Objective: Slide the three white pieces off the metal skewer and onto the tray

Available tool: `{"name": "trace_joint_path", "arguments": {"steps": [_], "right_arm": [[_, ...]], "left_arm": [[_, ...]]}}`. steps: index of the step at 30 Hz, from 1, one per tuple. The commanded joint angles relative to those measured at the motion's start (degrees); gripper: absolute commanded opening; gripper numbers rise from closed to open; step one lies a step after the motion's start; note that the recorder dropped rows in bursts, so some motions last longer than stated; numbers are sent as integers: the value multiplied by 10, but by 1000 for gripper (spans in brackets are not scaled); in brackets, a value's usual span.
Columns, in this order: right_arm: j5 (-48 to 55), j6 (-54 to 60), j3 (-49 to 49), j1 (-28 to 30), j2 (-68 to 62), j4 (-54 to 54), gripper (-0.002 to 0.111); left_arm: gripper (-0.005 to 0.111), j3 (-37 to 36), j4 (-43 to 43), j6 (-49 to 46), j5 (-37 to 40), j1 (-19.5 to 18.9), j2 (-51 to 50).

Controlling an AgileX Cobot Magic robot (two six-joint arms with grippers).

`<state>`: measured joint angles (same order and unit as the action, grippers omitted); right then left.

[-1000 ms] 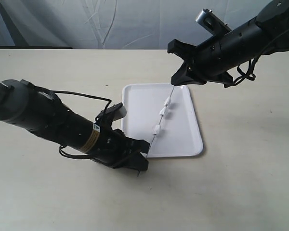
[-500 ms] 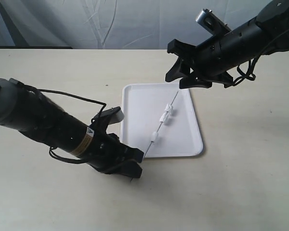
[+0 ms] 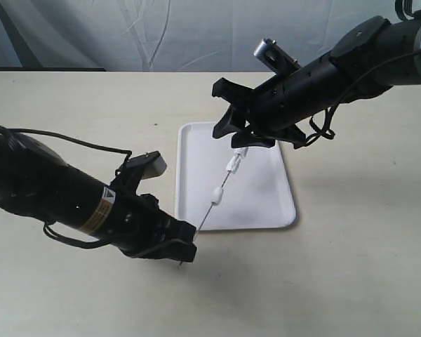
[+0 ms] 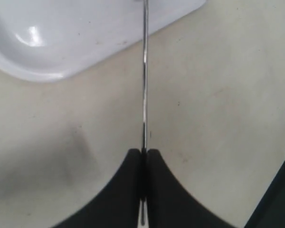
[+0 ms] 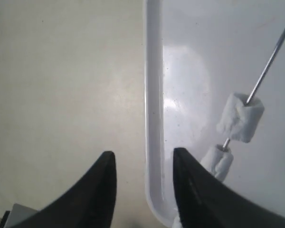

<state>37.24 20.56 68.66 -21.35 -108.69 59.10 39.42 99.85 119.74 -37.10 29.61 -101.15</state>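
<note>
The metal skewer (image 3: pixel 209 210) slants up from near the table over the tray (image 3: pixel 266 203). My left gripper (image 3: pixel 187 247) is shut on its lower end, off the tray's near left corner; the left wrist view shows the skewer (image 4: pixel 144 71) pinched between the closed fingers of that gripper (image 4: pixel 143 152). The three white pieces are threaded on it: one low (image 3: pixel 217 196), two close together higher up (image 3: pixel 233 165). My right gripper (image 3: pixel 237 137) is open at the skewer's upper end, above the top pieces. Its wrist view has the open gripper (image 5: pixel 143 159) straddling the tray's rim (image 5: pixel 152 118), with two pieces (image 5: pixel 241 118) beside one finger.
The tray lies on a beige table (image 3: pixel 351 267). A grey backdrop (image 3: pixel 161 35) hangs behind the table's far edge. Both arms' black bodies and cables (image 3: pixel 77 140) stretch over the table left and right of the tray.
My right gripper has let go of the skewer's top, opened, and moved left and lower. My left gripper has drawn the skewer toward the near left, and the upper two pieces have bunched together.
</note>
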Motion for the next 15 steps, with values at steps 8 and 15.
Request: {"name": "trace_joint_path", "arguments": {"steps": [8, 15], "right_arm": [[-27, 3, 2, -9, -4, 5, 38], [-36, 3, 2, -9, -13, 3, 38]], "left_arm": [[0, -41, 1, 0, 25, -28, 19], [0, -44, 1, 0, 22, -28, 64]]}}
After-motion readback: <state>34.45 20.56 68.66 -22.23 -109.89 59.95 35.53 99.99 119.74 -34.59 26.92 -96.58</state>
